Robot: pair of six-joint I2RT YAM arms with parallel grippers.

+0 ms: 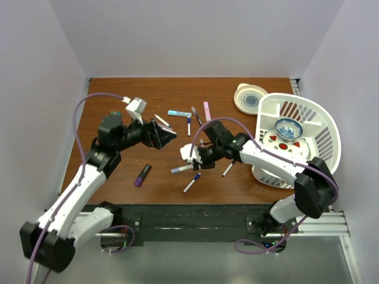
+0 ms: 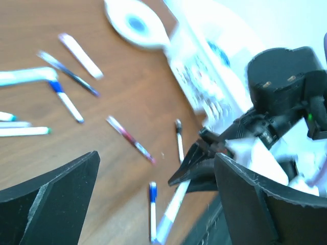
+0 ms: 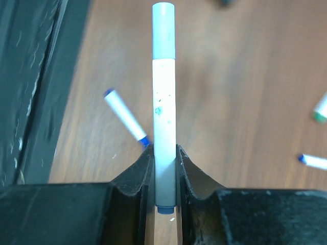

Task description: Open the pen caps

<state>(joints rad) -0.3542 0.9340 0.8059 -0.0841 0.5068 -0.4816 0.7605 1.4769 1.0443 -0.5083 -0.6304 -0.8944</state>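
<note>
**Operator:** Location of the pens (image 1: 189, 124)?
**Technician:** Scattered mid-worktop (image 1: 160, 92), between the two arms.
**Operator:** And the basket (image 1: 284, 98)?
**Technician:** Right side of the worktop. A bowl (image 1: 288, 128) sits inside it; a round dish (image 1: 250, 98) lies just behind it, leftward.

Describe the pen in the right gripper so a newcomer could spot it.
Start at the white basket on the table's right side; the right arm reaches left from there. Its right gripper is shut on a pen with a white barrel and pale blue cap. Unlike the pens lying loose nearby, it alone is clamped between fingers.
</note>
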